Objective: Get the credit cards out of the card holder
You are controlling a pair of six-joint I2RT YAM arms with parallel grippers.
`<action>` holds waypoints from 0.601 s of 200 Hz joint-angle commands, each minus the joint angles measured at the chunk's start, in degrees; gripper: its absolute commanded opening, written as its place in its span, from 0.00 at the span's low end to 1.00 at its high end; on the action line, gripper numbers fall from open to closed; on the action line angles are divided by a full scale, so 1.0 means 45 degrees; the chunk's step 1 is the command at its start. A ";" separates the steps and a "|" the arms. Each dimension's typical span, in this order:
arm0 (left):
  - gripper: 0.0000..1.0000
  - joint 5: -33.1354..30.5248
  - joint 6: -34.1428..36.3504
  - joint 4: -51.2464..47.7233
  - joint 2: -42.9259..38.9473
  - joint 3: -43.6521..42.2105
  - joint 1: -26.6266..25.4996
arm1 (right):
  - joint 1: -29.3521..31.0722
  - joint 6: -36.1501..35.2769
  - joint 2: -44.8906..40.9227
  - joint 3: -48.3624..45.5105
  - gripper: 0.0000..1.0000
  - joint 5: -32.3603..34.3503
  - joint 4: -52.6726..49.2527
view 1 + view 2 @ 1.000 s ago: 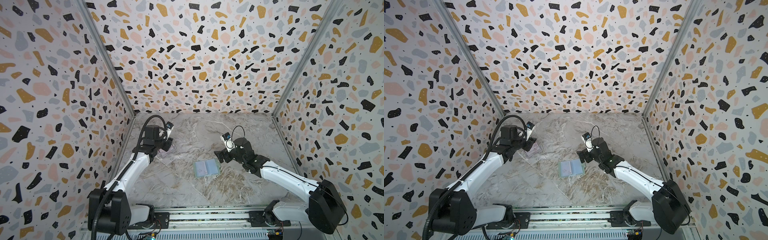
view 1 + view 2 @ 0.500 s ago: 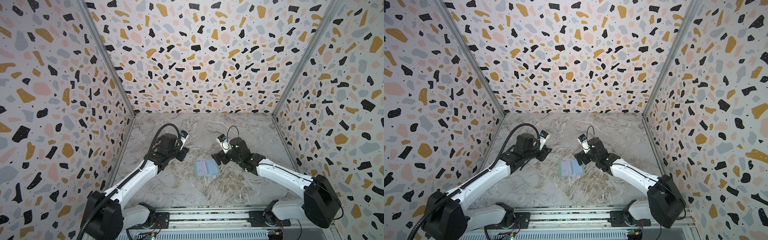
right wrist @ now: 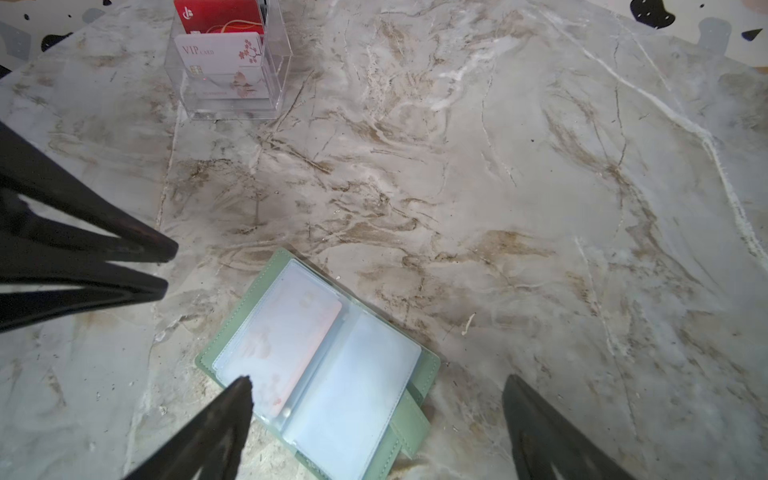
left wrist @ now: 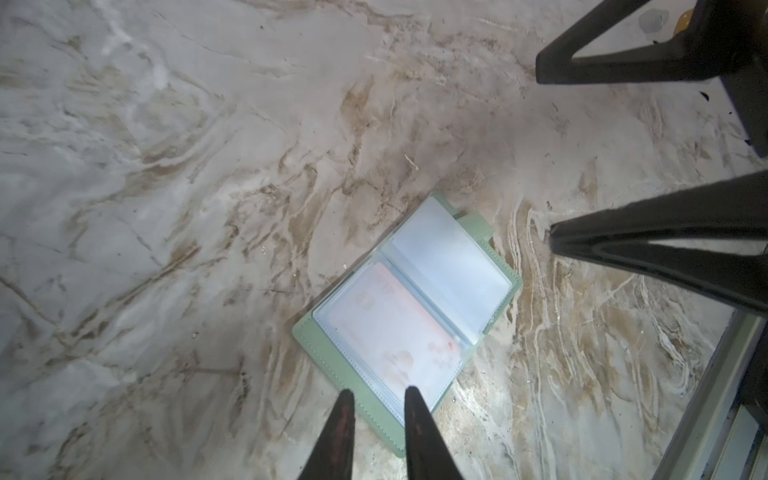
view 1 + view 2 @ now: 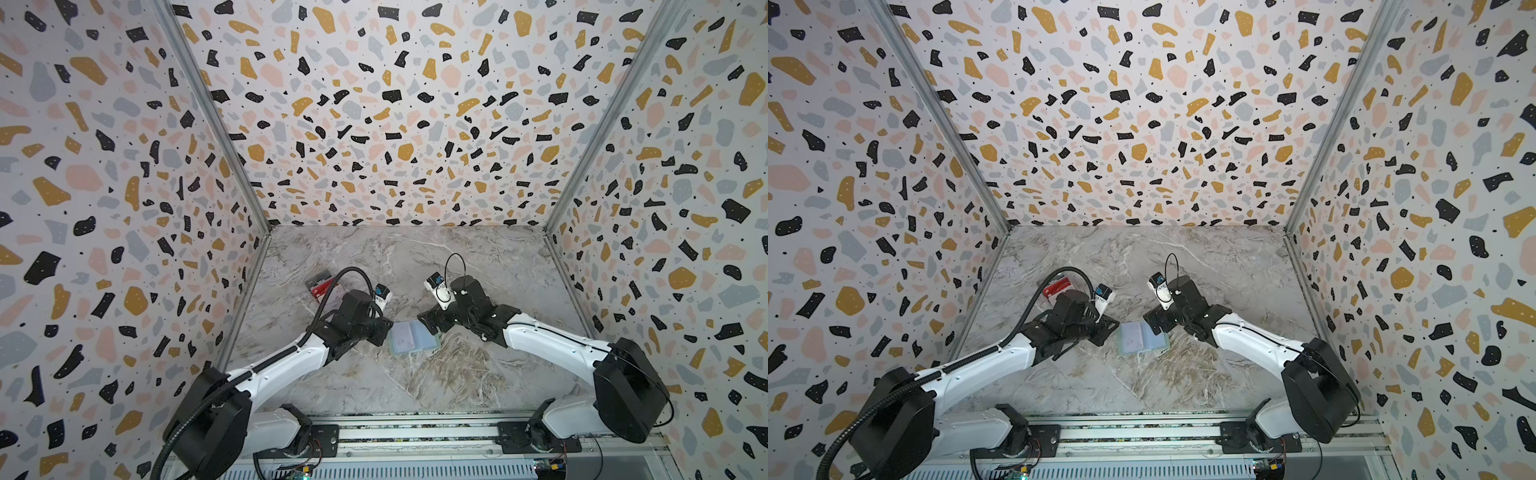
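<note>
Robot lab booth: terrazzo-print walls (image 5: 374, 124), marble-look tabletop (image 5: 415, 257), two arms (image 5: 291, 361) on a rail (image 5: 415, 434).

The white-pink card (image 4: 388, 332) inside the card holder (image 4: 451, 257) is veiled by a cloudy sleeve, and its print cannot be read. The clear box (image 3: 226, 62) is cut off by the right wrist view's edge, along with the red card (image 3: 216, 16) in it; in both top views it is partly hidden behind the left arm's cable (image 5: 352, 269). The right gripper's (image 3: 376, 379) jaws are cropped at the same view's edge.
</note>
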 commanded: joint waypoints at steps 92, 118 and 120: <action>0.09 0.0285 -0.0591 0.1447 0.1962 -0.0644 -0.0244 | 0.0484 0.0226 0.0480 0.0773 0.91 -0.0033 -0.0414; 0.06 0.0542 -0.0677 0.1850 0.2303 -0.0845 -0.0244 | 0.0617 0.0302 0.0735 0.0875 0.90 -0.0048 -0.0450; 0.06 0.0563 -0.0677 0.1857 0.2325 -0.0850 -0.0244 | 0.0630 0.0314 0.0754 0.0875 0.90 -0.0049 -0.0453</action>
